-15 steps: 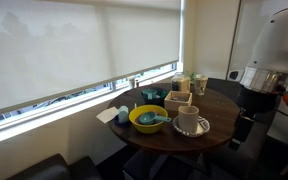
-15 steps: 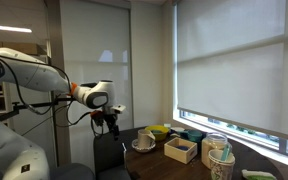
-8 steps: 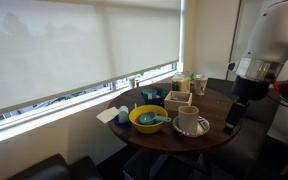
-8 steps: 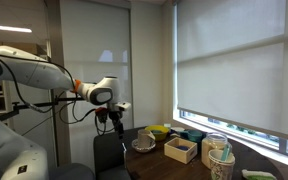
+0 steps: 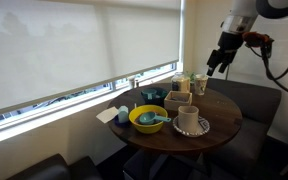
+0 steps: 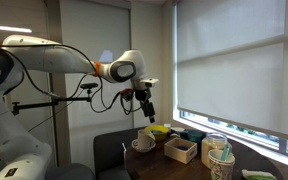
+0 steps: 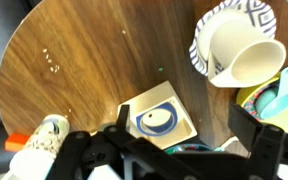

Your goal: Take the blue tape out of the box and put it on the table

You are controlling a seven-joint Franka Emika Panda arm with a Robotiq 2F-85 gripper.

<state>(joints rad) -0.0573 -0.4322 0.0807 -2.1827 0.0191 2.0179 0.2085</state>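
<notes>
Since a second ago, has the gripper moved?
Yes. The gripper has risen from beside the table and swung in above it, toward the box.

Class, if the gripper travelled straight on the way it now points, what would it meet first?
Probably the box, with the blue tape inside it; depth is unclear, so possibly the table beside it.

Glossy wood-grain table [image 7: 84,60], matt tan box [image 7: 165,97], smooth white cup [image 7: 239,55]
</notes>
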